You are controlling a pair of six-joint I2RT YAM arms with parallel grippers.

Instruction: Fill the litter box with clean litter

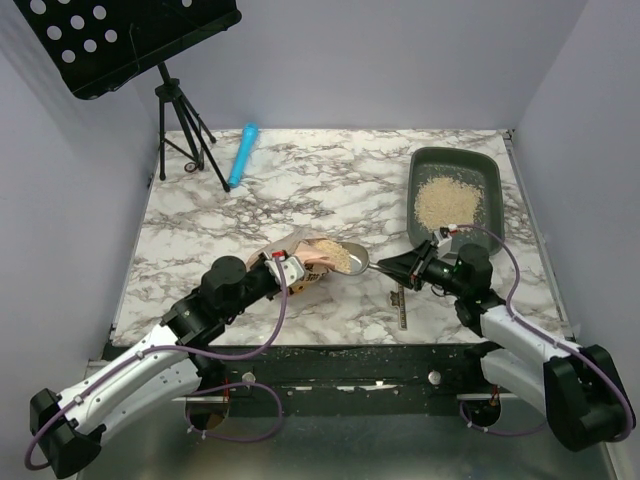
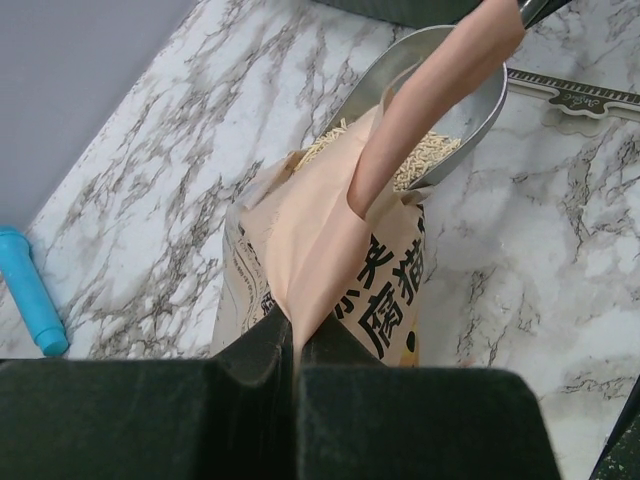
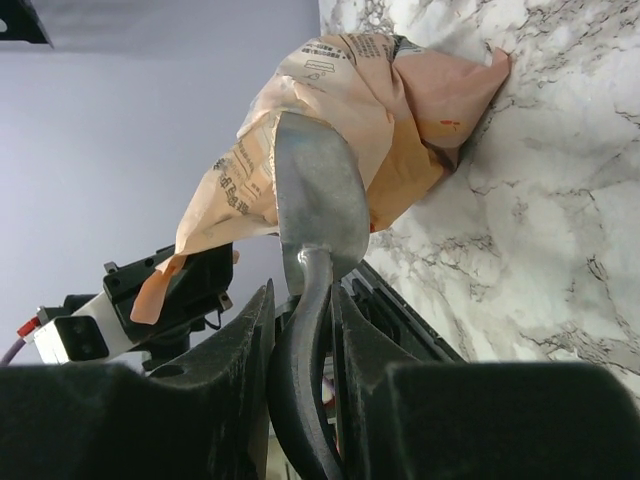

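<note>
The dark grey-green litter box sits at the far right with a pile of beige clean litter in it. My left gripper is shut on the rim of the orange-pink bag, holding its mouth open; the pinched fold shows in the left wrist view. My right gripper is shut on the dark handle of the silver metal scoop, whose bowl sits in the bag's mouth with litter in it. The scoop's underside shows against the bag.
A blue cylinder lies at the far left beside a black tripod of a music stand. A thin ruler-like strip lies on the marble top near the right gripper. Walls close in on three sides.
</note>
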